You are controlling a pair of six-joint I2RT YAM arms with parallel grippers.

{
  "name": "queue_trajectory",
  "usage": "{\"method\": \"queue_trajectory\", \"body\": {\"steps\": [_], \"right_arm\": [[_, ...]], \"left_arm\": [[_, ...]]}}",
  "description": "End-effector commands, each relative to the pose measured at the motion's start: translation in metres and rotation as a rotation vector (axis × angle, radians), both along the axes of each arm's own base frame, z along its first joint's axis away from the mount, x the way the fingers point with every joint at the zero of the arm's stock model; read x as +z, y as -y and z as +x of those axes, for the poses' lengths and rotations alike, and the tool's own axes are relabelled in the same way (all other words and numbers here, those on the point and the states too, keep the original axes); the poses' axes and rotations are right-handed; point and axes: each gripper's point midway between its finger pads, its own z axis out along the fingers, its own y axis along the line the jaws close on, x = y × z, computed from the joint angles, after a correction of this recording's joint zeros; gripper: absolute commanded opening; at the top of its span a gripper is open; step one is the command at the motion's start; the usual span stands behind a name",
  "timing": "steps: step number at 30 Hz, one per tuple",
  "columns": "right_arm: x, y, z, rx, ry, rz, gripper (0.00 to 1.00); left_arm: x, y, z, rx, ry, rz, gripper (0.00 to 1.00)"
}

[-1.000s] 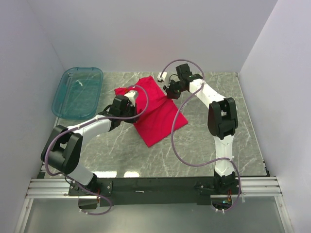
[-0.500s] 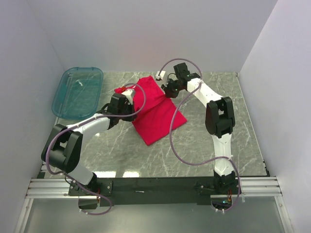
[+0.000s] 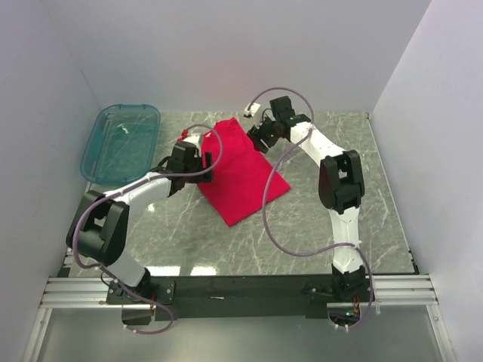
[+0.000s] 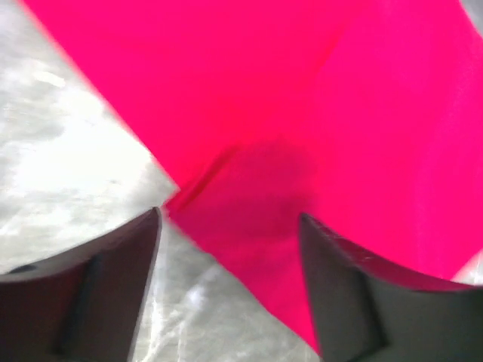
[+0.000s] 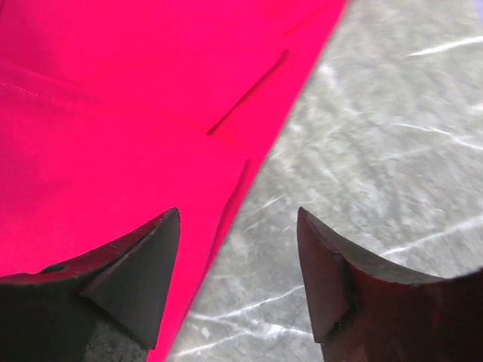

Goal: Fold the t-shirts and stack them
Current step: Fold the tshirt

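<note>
The crimson-red t-shirt (image 3: 241,175) lies folded flat on the marble table, running from the back centre toward the middle. My left gripper (image 3: 205,160) hovers at the shirt's left edge, jaws open and empty; in the left wrist view the red cloth (image 4: 317,128) and its edge lie below the spread fingers (image 4: 113,279). My right gripper (image 3: 255,137) hangs over the shirt's far right edge, also open with nothing in it; the right wrist view shows the shirt's edge (image 5: 136,136) running under the left finger (image 5: 143,264) and bare marble under the other.
A translucent teal plastic tub (image 3: 121,143) stands at the back left of the table. White walls close in the back and both sides. Purple cables loop from both arms over the table.
Both grippers have opened and let go of the shirt. The shirt's folded-over part now lies flat, and both grippers have shifted slightly toward the back.
</note>
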Motion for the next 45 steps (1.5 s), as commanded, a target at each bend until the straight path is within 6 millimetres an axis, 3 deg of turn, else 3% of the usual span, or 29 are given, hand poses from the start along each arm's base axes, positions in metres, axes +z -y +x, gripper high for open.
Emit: {"method": "queue_trajectory", "body": {"steps": [1,4,6,7,9,10,12,14,16,20,22,24,27,28,31,39,42,43,45], "right_arm": [[0.059,0.001,0.019,-0.140,0.125,0.110,0.71],[0.069,0.003,-0.002,-0.075,0.097,0.143,0.72],[0.069,0.014,-0.019,0.050,0.093,0.121,0.72],[0.066,0.011,-0.057,0.177,-0.013,0.158,0.70],[0.060,0.025,-0.086,0.364,-0.002,0.134,0.70],[0.046,0.033,-0.109,0.389,-0.054,0.115,0.70],[0.030,0.048,-0.113,0.364,-0.056,0.052,0.71],[0.015,0.062,-0.103,0.266,-0.064,-0.005,0.69],[0.012,0.068,-0.090,0.122,-0.123,0.036,0.65],[0.006,0.066,-0.079,-0.078,-0.245,0.105,0.62],[0.001,0.064,-0.082,-0.114,-0.285,0.127,0.63],[-0.008,0.072,-0.080,-0.215,-0.322,0.123,0.64],[-0.030,0.082,-0.083,-0.332,-0.419,0.127,0.64],[-0.040,0.080,-0.091,-0.334,-0.464,0.129,0.65],[-0.055,0.077,-0.106,-0.341,-0.528,0.149,0.66],[-0.082,0.075,-0.136,-0.351,-0.650,0.114,0.63],[-0.085,0.074,-0.156,-0.328,-0.704,0.103,0.48],[-0.083,0.075,-0.160,-0.328,-0.710,0.104,0.34],[-0.084,0.079,-0.176,-0.329,-0.730,0.097,0.20]], "left_arm": [[0.087,-0.029,0.035,0.201,0.229,-0.001,0.86],[0.122,-0.021,0.030,0.102,0.313,-0.015,0.86],[0.127,-0.011,0.019,-0.022,0.332,0.003,0.85],[0.127,0.002,0.005,-0.128,0.326,-0.025,0.84],[0.118,0.010,-0.015,-0.224,0.298,-0.022,0.83],[0.108,0.017,-0.033,-0.267,0.274,-0.024,0.83],[0.089,0.016,-0.052,-0.241,0.191,-0.025,0.82],[0.070,0.017,-0.069,-0.207,0.093,-0.063,0.78],[0.053,0.019,-0.093,-0.161,0.016,-0.158,0.74],[0.040,0.020,-0.127,-0.088,-0.050,-0.324,0.74],[0.044,0.033,-0.149,-0.143,-0.045,-0.411,0.75],[0.040,0.041,-0.163,-0.153,-0.037,-0.379,0.79],[0.027,0.043,-0.171,-0.136,-0.081,-0.365,0.80],[0.015,0.044,-0.175,-0.133,-0.121,-0.358,0.79],[0.008,0.049,-0.172,-0.099,-0.150,-0.394,0.79],[0.017,0.042,-0.168,-0.029,-0.115,-0.434,0.79],[0.025,0.037,-0.172,-0.008,-0.096,-0.462,0.79],[0.030,0.035,-0.174,-0.007,-0.085,-0.479,0.79],[0.032,0.033,-0.178,0.009,-0.088,-0.505,0.79]]}}
